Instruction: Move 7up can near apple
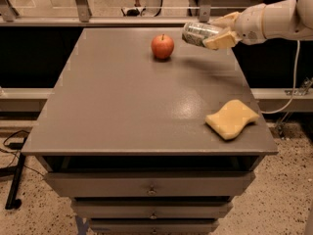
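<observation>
Fingers (218, 39) pinching the can (194, 32), can held on its side in the air.
I've got the gripper (215, 32) over the table's (122, 106) far right corner, arm reaching in from the right. Can is lying near-horizontal, clear of the surface, shiny end pointing left at the apple (162, 46). Apple stands on the tabletop at far centre, stem up, just left of the can, not touching it. Yellow sponge (232, 119) lies flat near the front right edge, well apart from both.
</observation>
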Motion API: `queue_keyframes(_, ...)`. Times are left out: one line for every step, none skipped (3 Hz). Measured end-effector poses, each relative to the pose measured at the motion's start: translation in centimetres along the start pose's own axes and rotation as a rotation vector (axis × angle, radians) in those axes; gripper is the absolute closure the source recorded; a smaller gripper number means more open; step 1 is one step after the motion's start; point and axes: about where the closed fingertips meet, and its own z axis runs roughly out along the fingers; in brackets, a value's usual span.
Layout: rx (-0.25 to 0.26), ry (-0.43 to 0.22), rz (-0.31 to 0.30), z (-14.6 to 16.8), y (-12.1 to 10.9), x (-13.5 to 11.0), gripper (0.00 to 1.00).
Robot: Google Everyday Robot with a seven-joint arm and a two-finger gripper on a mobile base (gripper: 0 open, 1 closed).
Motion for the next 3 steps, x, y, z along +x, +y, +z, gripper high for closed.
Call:
queue_keyframes(-0.051, 0.005, 0.046, 1.8, 1.3, 2.6, 1.00)
queue_keyframes(-0.086, 0.005, 0.076, 3.1, 2.2, 4.0, 1.00)
queue_keyframes(-0.108, -0.002, 0.084, 4.0, 2.7, 4.3, 1.00)
